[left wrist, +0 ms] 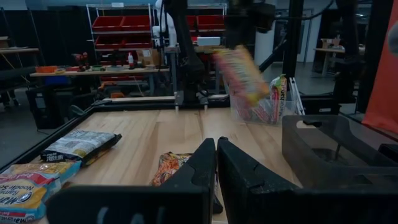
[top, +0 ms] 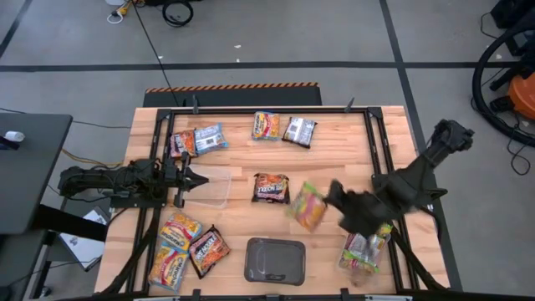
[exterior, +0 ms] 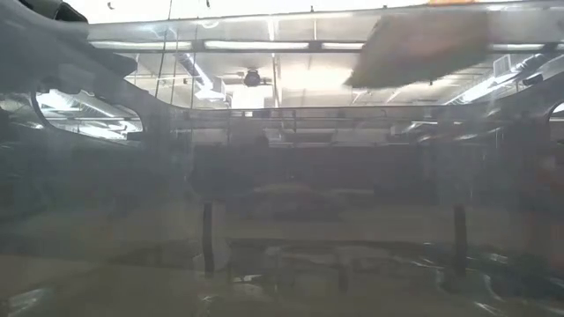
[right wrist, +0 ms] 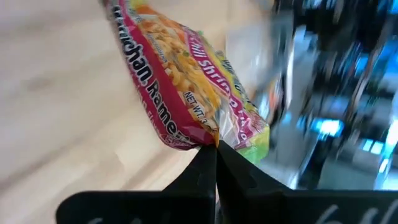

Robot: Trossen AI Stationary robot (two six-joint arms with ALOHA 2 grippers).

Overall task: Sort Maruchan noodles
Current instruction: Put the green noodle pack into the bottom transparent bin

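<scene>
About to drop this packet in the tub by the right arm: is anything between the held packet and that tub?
Nothing visible. The right pincer holds the yellow-pink packet above bare table, with the clear tub close beside the arm.

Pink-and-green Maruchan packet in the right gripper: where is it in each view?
High: packet at centre-right, just left of the right gripper.
Low: probably the blurred slab at upper right; cannot confirm.
Left wrist: hanging at upper centre, above the clear tub.
Right wrist: fills the centre, edge pinched.
Shared landmark: the clear tub.

A workshop or lab: red-bin shelving [left wrist: 121, 25], cluttered worktables [left wrist: 93, 71], taped concrete floor [top: 276, 42], framed wooden bench [top: 334, 163].
</scene>
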